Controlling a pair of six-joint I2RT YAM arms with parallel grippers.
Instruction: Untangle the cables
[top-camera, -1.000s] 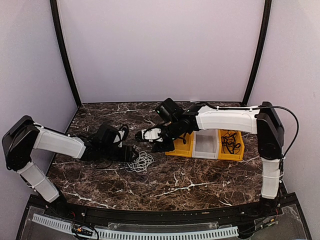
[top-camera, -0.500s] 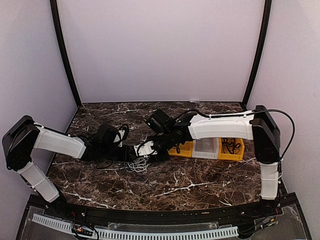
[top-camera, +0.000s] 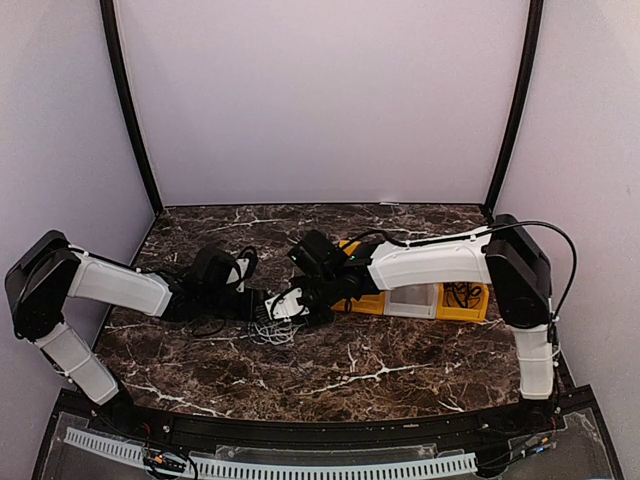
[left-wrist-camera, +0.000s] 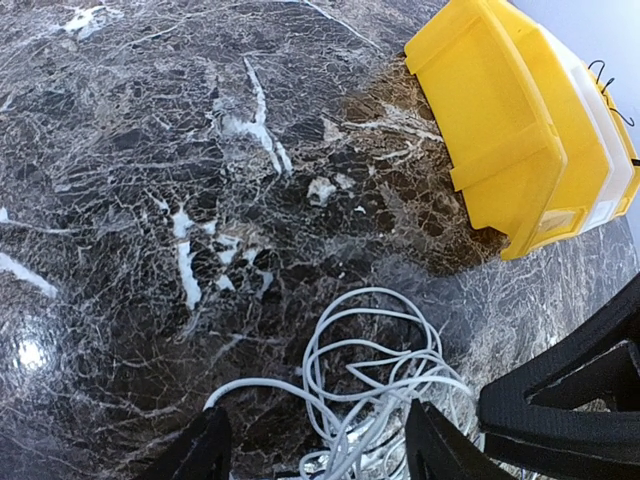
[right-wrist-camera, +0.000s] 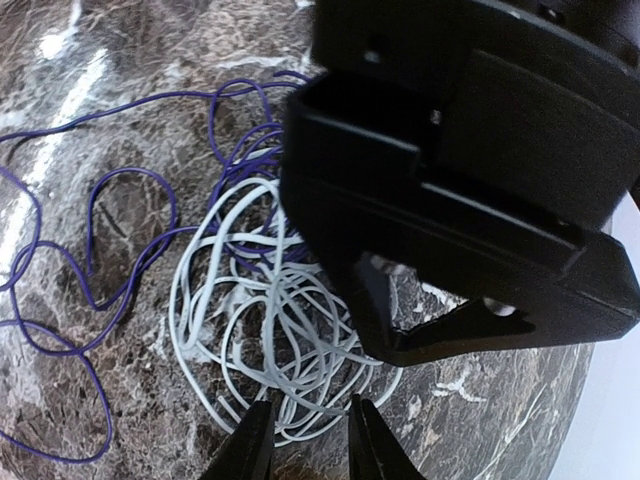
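The cables are a clump of white loops (top-camera: 272, 331) on the marble table (top-camera: 400, 365), with a thin dark purple-looking cable (right-wrist-camera: 60, 290) running out of the clump's near side. My left gripper (left-wrist-camera: 320, 455) is open, its two black fingers standing either side of the white cable (left-wrist-camera: 370, 370). My right gripper (right-wrist-camera: 308, 445) hangs low over the same white cable (right-wrist-camera: 270, 350) from the other side. Its jaws stand a narrow gap apart with a few white strands between the tips. In the top view both grippers meet over the clump, left gripper (top-camera: 258, 306) and right gripper (top-camera: 292, 304).
A row of bins stands to the right of the clump: yellow bin (top-camera: 366, 302), white bin (top-camera: 415, 298), and a second yellow bin (top-camera: 462, 303) holding black cables. The near yellow bin (left-wrist-camera: 500, 120) lies just beyond the clump. The left gripper's body (right-wrist-camera: 450, 170) crowds the right wrist view.
My right arm has swung left and down from beside the bins onto the white clump, and its jaws have narrowed. The left arm and the clump have stayed put.
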